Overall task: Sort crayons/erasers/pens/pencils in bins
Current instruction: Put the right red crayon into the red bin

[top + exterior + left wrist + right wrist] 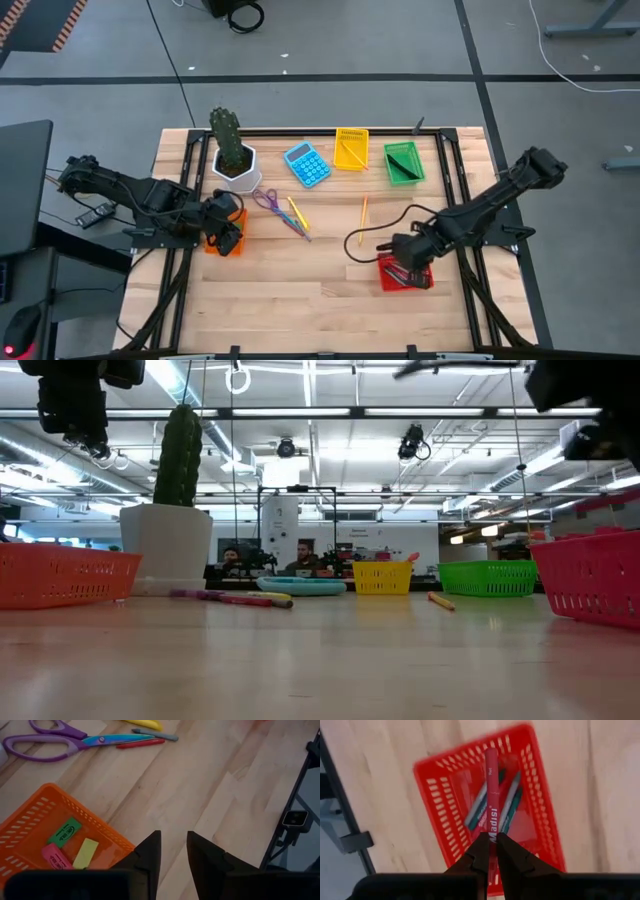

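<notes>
The right pincer [490,851] grips a red crayon [491,790] above the red bin [450,785] at the worktop's near right — other crayons already lie inside. The left pincer [173,851] hovers open and empty over the orange bin [45,810], which holds three erasers [65,831].

A lab: open ceiling with strip lights [330,412], people at workstations [268,560] behind.

Two dark jointed arms w/ black cables; left pincer [173,851], right pincer [492,851]: matte black wedge fingers.
</notes>
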Tool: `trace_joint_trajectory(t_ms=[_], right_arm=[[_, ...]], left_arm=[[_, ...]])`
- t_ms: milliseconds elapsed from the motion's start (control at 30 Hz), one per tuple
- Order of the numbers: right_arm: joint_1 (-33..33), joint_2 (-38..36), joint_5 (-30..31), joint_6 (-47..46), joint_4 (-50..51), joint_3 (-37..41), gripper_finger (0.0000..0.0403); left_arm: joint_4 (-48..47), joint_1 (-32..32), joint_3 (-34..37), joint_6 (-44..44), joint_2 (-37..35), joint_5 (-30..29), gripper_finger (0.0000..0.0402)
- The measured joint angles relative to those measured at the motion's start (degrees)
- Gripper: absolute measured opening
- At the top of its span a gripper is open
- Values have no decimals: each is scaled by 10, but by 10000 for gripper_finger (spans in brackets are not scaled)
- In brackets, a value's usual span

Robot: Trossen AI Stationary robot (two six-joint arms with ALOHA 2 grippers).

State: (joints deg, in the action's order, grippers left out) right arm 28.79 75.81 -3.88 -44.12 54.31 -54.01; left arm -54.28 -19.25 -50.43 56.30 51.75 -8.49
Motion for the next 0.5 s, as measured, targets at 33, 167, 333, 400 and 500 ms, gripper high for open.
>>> trace_joint_trajectory(t_ms=[33, 167, 333, 400, 500], right_arm=[[7, -6, 0, -14, -8, 15, 32], [26, -14, 2, -41, -39, 60, 32], [30, -14, 13, -38, -96, 101, 32], [30, -14, 22, -40, -114, 117, 32], [30, -12, 24, -41, -139, 140, 32]], left_arm=[[0, 0, 0, 0, 0, 0, 102], [0, 0, 0, 0, 0, 0, 102], [0, 0, 0, 3, 0, 0, 103], [0, 0, 0, 10, 0, -2, 103], [0, 0, 0, 25, 0, -7, 103]])
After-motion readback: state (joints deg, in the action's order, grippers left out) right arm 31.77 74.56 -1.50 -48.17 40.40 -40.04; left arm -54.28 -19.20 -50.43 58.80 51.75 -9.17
